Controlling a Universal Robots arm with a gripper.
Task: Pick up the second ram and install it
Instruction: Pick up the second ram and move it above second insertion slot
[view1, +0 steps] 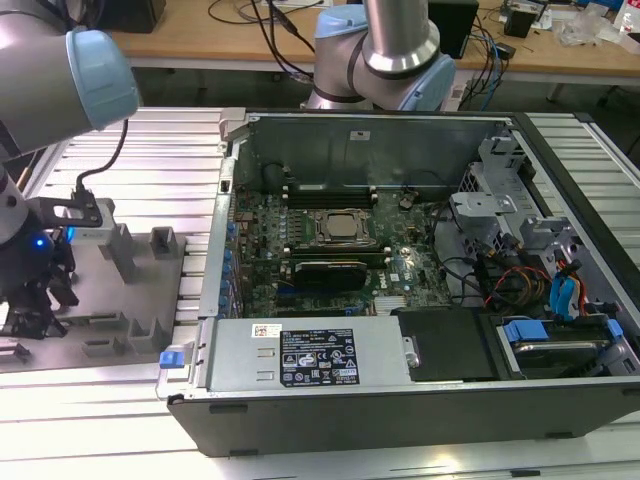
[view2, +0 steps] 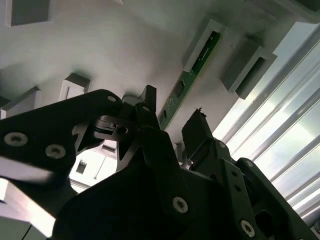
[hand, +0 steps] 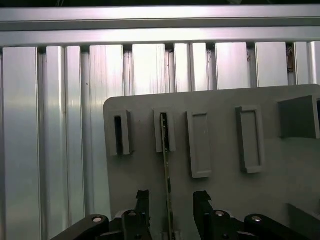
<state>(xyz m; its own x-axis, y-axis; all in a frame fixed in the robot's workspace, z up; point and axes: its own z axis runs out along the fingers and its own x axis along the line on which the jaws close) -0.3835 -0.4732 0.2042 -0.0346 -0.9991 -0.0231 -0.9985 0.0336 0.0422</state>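
Second ram (hand: 166, 170) stands on its thin edge on the grey holder plate (hand: 225, 200), one end tucked into the slot of a small moulded holder block (hand: 171, 131). In the second wrist view its green board and small dark chips catch the light. The gripper (hand: 171, 193) hangs right over it with the jaws spread, one dark finger (hand: 142, 200) on each side of the stick. A sliver of plate shows between each finger and the board, so nothing is clamped.

Beside that block sit more grey blocks in a row: an empty slotted one (hand: 118, 132) and two plain ones (hand: 200, 145).

In the exterior view the arm (view1: 60, 70) reaches down over the plate at the exterior view's left, on the ribbed aluminium table (view1: 150, 130). Close beside the plate, toward the exterior view's right, the open computer case (view1: 400, 410) lies on its side, its motherboard exposed with the square metal-framed processor socket (view1: 340, 228) near the middle.
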